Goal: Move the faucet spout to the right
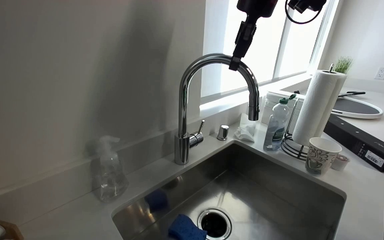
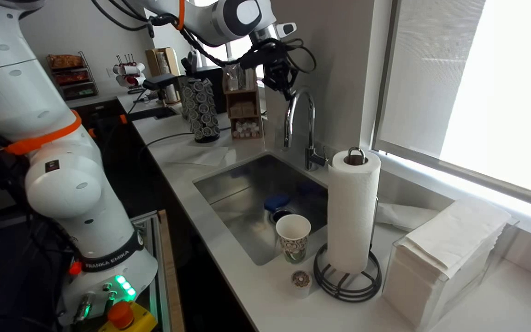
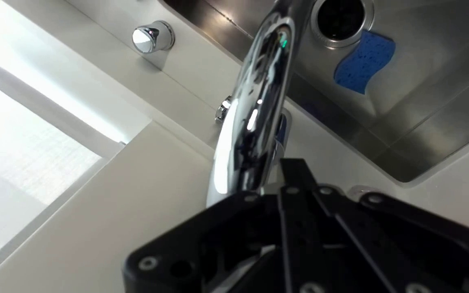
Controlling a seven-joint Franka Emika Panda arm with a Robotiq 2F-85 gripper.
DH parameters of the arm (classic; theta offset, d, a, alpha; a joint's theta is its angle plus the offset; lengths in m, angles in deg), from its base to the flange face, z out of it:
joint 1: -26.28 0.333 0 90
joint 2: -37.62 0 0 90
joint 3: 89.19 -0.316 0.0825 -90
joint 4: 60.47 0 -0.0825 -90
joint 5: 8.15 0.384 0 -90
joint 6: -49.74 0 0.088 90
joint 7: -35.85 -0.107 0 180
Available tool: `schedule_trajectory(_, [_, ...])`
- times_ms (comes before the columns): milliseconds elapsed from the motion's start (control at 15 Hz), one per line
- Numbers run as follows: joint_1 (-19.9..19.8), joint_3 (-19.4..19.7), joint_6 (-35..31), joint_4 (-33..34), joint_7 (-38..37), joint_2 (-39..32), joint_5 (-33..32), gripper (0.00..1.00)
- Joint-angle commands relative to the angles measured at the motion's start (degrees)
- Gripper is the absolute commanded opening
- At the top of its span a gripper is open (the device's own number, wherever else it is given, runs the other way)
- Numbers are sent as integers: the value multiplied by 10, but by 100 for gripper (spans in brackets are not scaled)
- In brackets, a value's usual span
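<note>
The faucet spout [image 1: 208, 60] is a tall chrome gooseneck arch on a straight base with a small side lever [image 1: 197, 135]. It also shows in an exterior view [image 2: 311, 115] and runs large through the wrist view [image 3: 255, 114]. Its free end hangs towards the window side in an exterior view. My gripper [image 1: 234, 64] points down at the upper arch, its tip overlapping the tube there; it also shows in an exterior view [image 2: 288, 96]. In the wrist view the black fingers [image 3: 295, 169] are together, nothing between them, just right of the tube. I cannot tell whether they touch it.
Below is the steel sink [image 1: 262, 196] with a blue sponge [image 1: 187, 228]. A clear soap pump bottle [image 1: 110, 176] stands by the wall. A dish soap bottle [image 1: 277, 128], paper towel roll [image 1: 315, 106] and paper cup [image 1: 322, 156] stand beyond the sink's edge.
</note>
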Motion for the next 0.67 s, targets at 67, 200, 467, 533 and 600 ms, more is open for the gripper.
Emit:
schedule_trajectory(67, [30, -19, 153, 2, -17, 67, 70, 32])
schedule_trajectory(200, [37, -29, 250, 23, -58, 87, 91, 47])
schedule_trajectory(467, [38, -39, 429, 72, -154, 126, 115, 78])
schedule_trajectory(533, [35, -41, 467, 85, -179, 131, 115, 85])
schedule_trajectory(600, [31, -42, 490, 92, -210, 143, 119, 92])
